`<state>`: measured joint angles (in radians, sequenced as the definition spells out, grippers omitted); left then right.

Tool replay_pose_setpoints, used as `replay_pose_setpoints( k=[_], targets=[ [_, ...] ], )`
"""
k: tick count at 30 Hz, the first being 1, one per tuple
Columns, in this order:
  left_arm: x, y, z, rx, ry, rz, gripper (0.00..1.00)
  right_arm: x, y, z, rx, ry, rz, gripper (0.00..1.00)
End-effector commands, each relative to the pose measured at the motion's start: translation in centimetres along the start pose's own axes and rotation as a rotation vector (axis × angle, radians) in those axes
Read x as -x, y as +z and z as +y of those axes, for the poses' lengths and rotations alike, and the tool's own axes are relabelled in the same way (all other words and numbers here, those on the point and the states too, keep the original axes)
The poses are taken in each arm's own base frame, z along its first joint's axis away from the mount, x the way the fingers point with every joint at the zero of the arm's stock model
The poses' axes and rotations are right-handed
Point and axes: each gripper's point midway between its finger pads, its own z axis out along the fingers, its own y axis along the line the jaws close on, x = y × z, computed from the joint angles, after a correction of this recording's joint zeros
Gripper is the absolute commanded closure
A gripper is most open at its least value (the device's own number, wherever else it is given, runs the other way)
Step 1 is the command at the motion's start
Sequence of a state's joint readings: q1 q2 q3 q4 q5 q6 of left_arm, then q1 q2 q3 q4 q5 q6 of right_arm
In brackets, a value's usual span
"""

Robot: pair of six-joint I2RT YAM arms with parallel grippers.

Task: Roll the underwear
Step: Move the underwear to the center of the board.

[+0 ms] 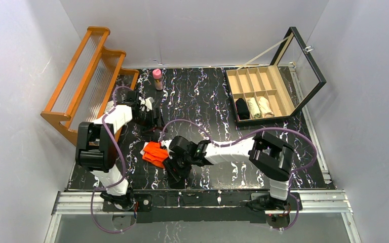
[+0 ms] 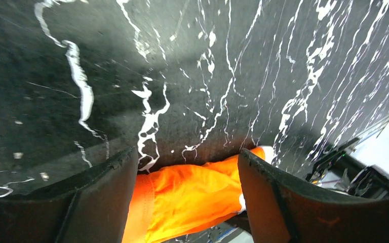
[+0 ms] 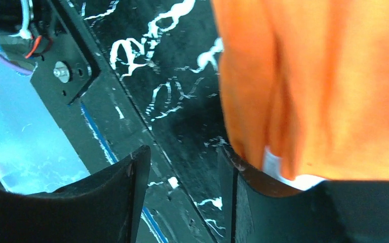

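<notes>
The orange underwear (image 1: 154, 153) lies bunched on the black marbled table, left of centre near the front. My right gripper (image 1: 175, 169) is at its near right edge. In the right wrist view the gripper (image 3: 185, 152) is open with only table between the fingers, and the orange cloth with white trim (image 3: 324, 76) lies just outside the right finger (image 3: 263, 202). My left gripper (image 1: 151, 123) hovers just behind the cloth. In the left wrist view it (image 2: 187, 152) is open, with the orange cloth (image 2: 192, 195) showing between the fingers. No loose beige garment shows on the table.
A wooden rack (image 1: 88, 76) stands at the back left. A pink-capped bottle (image 1: 157, 79) stands at the back. An open wooden compartment box (image 1: 263, 81) at the back right holds one black roll (image 1: 242, 108) and two pale rolls (image 1: 259, 107). The table's metal front rail (image 1: 202, 198) is close.
</notes>
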<state>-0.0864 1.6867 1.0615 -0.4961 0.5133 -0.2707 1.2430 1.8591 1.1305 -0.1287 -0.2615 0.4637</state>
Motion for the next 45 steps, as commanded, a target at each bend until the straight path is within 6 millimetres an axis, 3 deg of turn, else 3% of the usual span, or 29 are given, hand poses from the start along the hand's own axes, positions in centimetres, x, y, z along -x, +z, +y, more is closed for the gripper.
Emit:
replay_pose_setpoints(
  k=[1,5,9,10,11,15,19,24,30,33,39,41,44,45],
  targets=[
    [-2.3,1.0,0.0,0.006,0.035,0.061,0.31,-0.1,-1.5,-5.6,-0.161,0.093,-0.013,0.39],
    [-4.0,1.5,0.2,0.006,0.024,0.097,0.32,1.3,-3.8,-9.0,-0.117,0.224,-0.068,0.35],
    [-6.4,1.9,-0.3,0.003,0.019,0.14,0.35,4.2,-5.8,-11.5,-0.063,0.303,-0.134,0.31],
    [-7.7,1.8,-0.8,0.004,0.001,0.138,0.36,6.3,-7.0,-13.2,-0.031,0.358,-0.174,0.28],
    [-8.1,1.7,-1.1,-0.001,-0.004,0.132,0.36,7.1,-7.3,-13.7,-0.008,0.374,-0.183,0.27],
    [-10.2,2.2,-3.1,-0.031,-0.006,0.119,0.37,10.7,-7.8,-14.8,0.053,0.411,-0.209,0.27],
    [-12.0,3.0,-4.4,0.005,-0.015,0.097,0.42,12.7,-7.7,-17.0,-0.015,0.466,-0.201,0.32],
    [-11.5,2.4,-4.9,0.029,-0.082,-0.041,0.42,14.0,-8.1,-18.7,-0.045,0.477,-0.192,0.34],
    [-10.0,-0.1,-3.0,0.157,-0.091,-0.18,0.36,12.6,-10.7,-18.6,-0.145,0.454,-0.211,0.31],
    [-9.8,-0.8,-1.7,0.225,-0.101,-0.218,0.34,11.3,-11.3,-17.0,-0.089,0.483,-0.225,0.34],
    [-9.7,-1.1,-0.9,0.266,-0.1,-0.215,0.35,11.1,-10.5,-12.8,-0.03,0.486,-0.258,0.38],
    [-9.7,-0.9,-1.2,0.242,-0.087,-0.209,0.35,11.3,-9.7,-11.9,-0.049,0.478,-0.265,0.42],
    [-10.2,-0.4,-1.7,0.2,-0.08,-0.185,0.38,12.0,-9.0,-10.1,-0.012,0.458,-0.292,0.61],
    [-10.3,-0.2,-2.0,0.18,-0.077,-0.179,0.39,12.3,-8.8,-9.8,0.0,0.453,-0.299,0.63]
  ],
)
